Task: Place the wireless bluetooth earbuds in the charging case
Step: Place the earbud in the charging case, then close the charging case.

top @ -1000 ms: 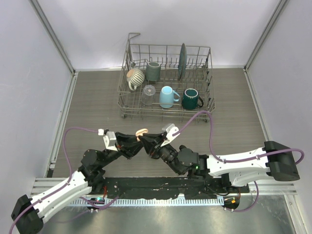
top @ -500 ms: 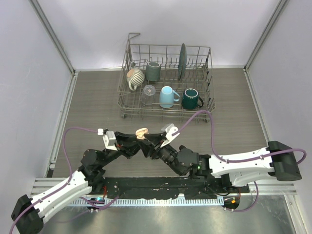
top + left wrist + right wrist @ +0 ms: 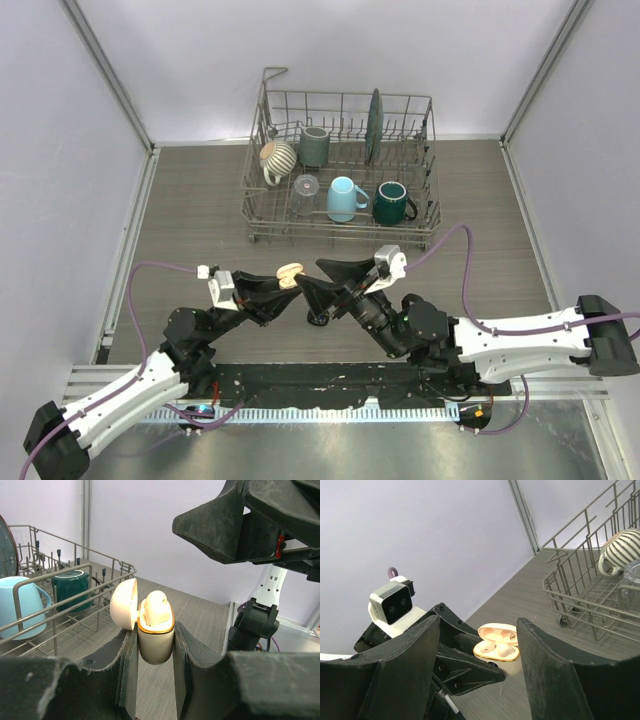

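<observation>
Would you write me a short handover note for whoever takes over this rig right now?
Left gripper: shut on the charging case, held upright, lid open.
Right gripper: open, empty, facing the case close by.
Earbuds: a cream earbud sits in the case; whether the second slot is filled is unclear. No other earbuds in view.
Done: at least one bud seated.
Left: check the second slot, find and seat any missing buds.
</observation>
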You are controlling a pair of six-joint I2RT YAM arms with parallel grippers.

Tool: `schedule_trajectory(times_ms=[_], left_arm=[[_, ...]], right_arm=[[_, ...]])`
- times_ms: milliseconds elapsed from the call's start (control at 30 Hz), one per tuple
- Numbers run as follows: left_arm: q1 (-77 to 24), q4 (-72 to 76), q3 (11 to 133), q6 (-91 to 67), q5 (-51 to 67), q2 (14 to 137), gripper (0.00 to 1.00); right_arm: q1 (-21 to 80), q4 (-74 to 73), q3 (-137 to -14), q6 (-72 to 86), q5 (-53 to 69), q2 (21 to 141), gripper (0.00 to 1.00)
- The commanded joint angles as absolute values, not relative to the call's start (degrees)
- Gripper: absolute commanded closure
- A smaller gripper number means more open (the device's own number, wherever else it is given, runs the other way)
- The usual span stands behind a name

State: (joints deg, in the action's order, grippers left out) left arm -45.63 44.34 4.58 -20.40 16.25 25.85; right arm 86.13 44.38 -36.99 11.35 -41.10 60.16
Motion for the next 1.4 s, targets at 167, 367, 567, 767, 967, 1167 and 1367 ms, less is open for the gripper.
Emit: schedule_trajectory(times_ms=[167, 367, 567, 767, 967, 1167, 1367], left_arm=[[-45.53, 46.67, 6.42, -20.65, 16.79, 24.7, 1.0], [-45.62, 45.88, 6.94, -20.83, 17.31, 24.96, 1.0], [-45.62, 44.74, 7.65, -21.09, 17.84, 25.31, 1.0], [-45.62, 44.3, 8.35, -21.27, 18.98, 26.8, 1.0], [-45.62, 43.68, 9.23, -21.44, 20.56, 27.51, 1.0], [-45.62, 43.15, 9.93, -21.53, 21.71, 28.91, 1.0], [-45.61, 43.24, 11.51, -21.44, 23.55, 31.99, 1.0]], right_arm=[[86.13, 31.65, -39.11, 22.14, -54.83, 54.67, 0.24], [82.64, 0.5, -43.14, 47.98, -67.94, 49.66, 0.21], [67.45, -15.55, -45.44, 55.38, -45.38, 43.25, 0.16], [59.94, -27.06, -57.19, 48.17, -30.07, 52.97, 0.14], [56.87, -24.27, -62.13, 44.48, -19.47, 60.37, 0.13], [54.76, -19.96, -65.3, 41.48, -7.74, 64.33, 0.13], [54.84, -14.33, -61.35, 42.97, -3.52, 64.07, 0.12]])
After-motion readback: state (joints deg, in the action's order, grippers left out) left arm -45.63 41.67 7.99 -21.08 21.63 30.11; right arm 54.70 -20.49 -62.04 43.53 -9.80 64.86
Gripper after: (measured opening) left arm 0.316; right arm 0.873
